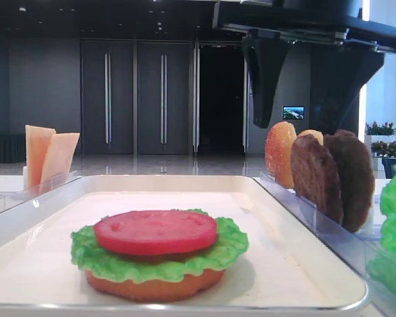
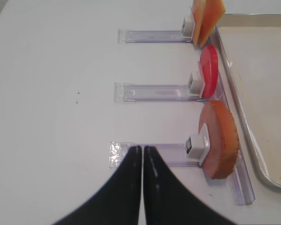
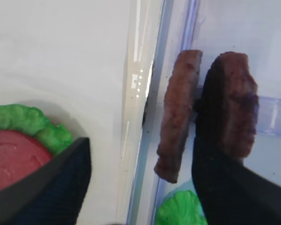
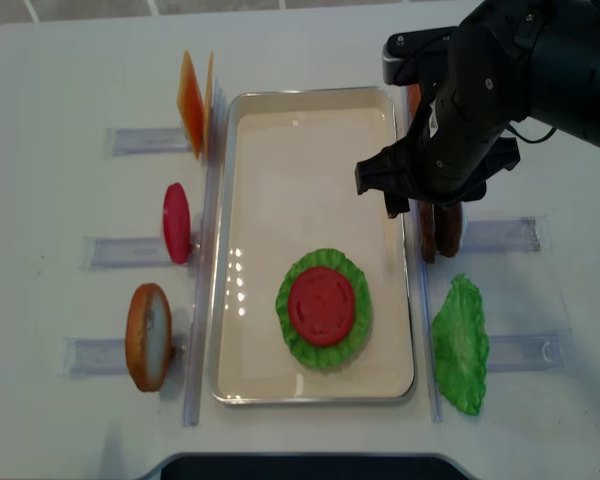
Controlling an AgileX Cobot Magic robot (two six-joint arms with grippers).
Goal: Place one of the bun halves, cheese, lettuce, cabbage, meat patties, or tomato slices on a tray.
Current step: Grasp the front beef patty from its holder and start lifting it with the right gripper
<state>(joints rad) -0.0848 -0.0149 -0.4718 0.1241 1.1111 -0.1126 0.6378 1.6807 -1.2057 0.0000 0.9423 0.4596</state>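
Meat patties (image 3: 180, 112), rough brown discs on edge, right fingers (image 3: 210, 140) spread, still above them.

Dark grey double doors (image 1: 135, 96) with long steel handles line the back wall; a small lit screen (image 1: 293, 112) glows at right.

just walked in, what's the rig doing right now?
It's building a burger on the cream-white rectangular tray: an orange bun half, a ruffled green lettuce leaf and a red tomato slice are already stacked there. The right gripper is down over the dark brown meat patties standing in their clear holder right of the tray, jaws apart with no patty between the fingers, nothing lifted yet. The left gripper is shut, idle over the table by the spare bun half.
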